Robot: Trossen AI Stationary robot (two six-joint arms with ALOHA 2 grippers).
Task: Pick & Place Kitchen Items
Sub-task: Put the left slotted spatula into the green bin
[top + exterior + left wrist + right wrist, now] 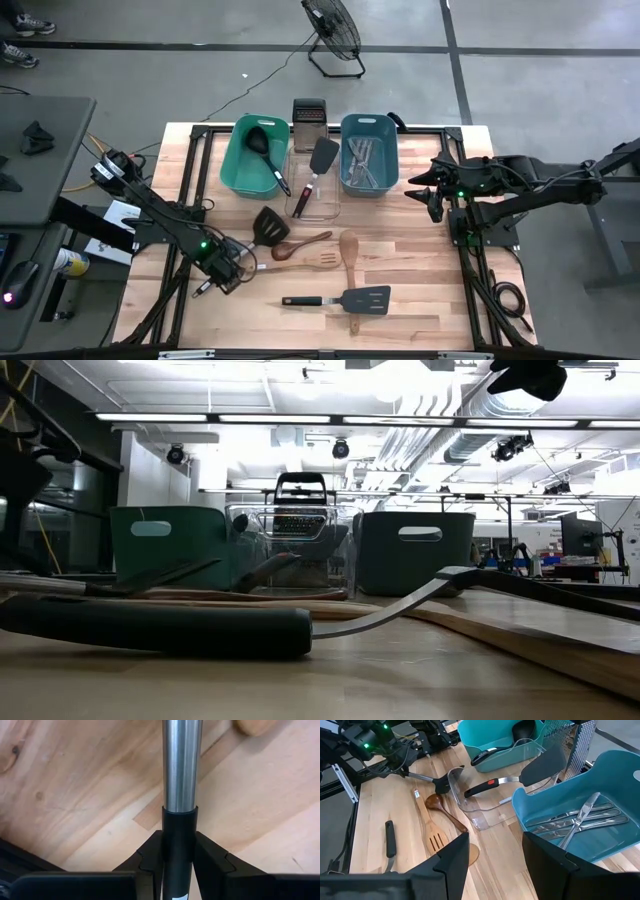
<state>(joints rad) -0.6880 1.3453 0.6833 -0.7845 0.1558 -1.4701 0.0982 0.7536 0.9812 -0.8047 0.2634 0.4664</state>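
From above, the left gripper pinches the black handle of a black turner lying on the table just in front of the teal tub. Its wrist view shows fingers clamped on that handle. Right gripper hovers spread beside the blue tub

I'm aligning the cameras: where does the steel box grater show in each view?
High view: box grater, top centre, above the clear tub.
Low view: centre, behind the clear tub.
Left wrist view: not in it.
Right wrist view: beyond the blue tub.
Shared landmark: clear tub.
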